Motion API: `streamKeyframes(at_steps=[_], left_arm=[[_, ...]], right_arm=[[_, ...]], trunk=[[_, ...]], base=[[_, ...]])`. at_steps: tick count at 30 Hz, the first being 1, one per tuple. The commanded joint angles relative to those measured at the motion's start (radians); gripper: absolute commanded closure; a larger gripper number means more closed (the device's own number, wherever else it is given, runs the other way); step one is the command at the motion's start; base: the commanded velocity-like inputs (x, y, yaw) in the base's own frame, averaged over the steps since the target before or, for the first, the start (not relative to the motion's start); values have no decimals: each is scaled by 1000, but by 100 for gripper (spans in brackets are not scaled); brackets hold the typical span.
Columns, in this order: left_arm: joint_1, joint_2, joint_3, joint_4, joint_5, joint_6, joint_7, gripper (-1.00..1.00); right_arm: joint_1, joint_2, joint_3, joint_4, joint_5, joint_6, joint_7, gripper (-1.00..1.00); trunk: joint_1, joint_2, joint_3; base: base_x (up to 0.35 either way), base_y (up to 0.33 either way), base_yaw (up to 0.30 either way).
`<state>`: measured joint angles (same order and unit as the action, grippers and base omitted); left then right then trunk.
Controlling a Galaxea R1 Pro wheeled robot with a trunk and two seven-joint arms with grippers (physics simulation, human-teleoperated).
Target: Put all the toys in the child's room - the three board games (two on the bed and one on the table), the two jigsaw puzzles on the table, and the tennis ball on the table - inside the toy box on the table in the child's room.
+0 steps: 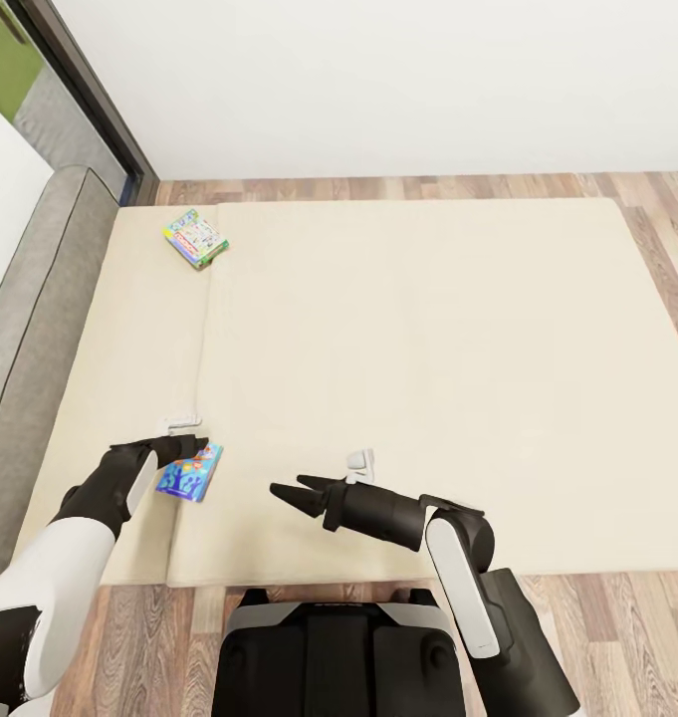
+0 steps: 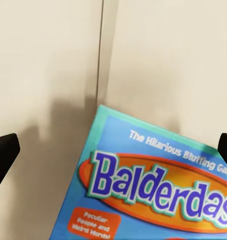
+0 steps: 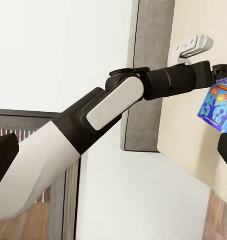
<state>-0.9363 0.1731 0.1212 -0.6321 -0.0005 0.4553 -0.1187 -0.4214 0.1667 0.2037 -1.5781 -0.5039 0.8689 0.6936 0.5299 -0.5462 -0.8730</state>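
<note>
Two board games lie on the beige bed [image 1: 428,349]. The blue board game [image 1: 190,474], printed "Balderdash" [image 2: 158,190], rests near the bed's front left. My left gripper [image 1: 191,445] hovers just over its far edge, open, with one dark fingertip [image 2: 3,152] at each side of the left wrist view and the box below them. The green-white Monopoly board game [image 1: 195,238] lies at the far left corner of the bed. My right gripper [image 1: 285,492] stands open above the mattress, to the right of the blue box [image 3: 218,107], holding nothing.
A grey headboard [image 1: 40,319] runs along the bed's left side, with a dark-framed window [image 1: 80,90] behind it. A white wall stands beyond the bed. Wood-plank floor [image 1: 637,617] shows at the front and right. My base [image 1: 329,657] is against the bed's front edge.
</note>
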Motion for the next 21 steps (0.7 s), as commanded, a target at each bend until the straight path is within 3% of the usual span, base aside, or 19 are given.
streamKeyframes(at_steps=[1, 9, 14, 21], left_arm=[[1, 0, 4, 17, 2, 7, -9, -100], [1, 55, 10, 17, 7, 12, -114, -100], [1, 68, 11, 17, 7, 14, -161, -100], [1, 70, 10, 17, 7, 14, -168, -100]], right_arm=[[0, 0, -1, 0, -1, 5, 1, -100], [0, 0, -1, -1, -1, 3, 0, -100], [0, 0, 3, 0, -1, 2, -3, -100], [0, 0, 5, -1, -1, 1, -6, -100]], trunk=[[1, -1, -1], [1, -1, -1], [1, -1, -1], [1, -1, -1]], base=[[0, 0, 0], [0, 0, 0], [0, 0, 0], [0, 0, 0]])
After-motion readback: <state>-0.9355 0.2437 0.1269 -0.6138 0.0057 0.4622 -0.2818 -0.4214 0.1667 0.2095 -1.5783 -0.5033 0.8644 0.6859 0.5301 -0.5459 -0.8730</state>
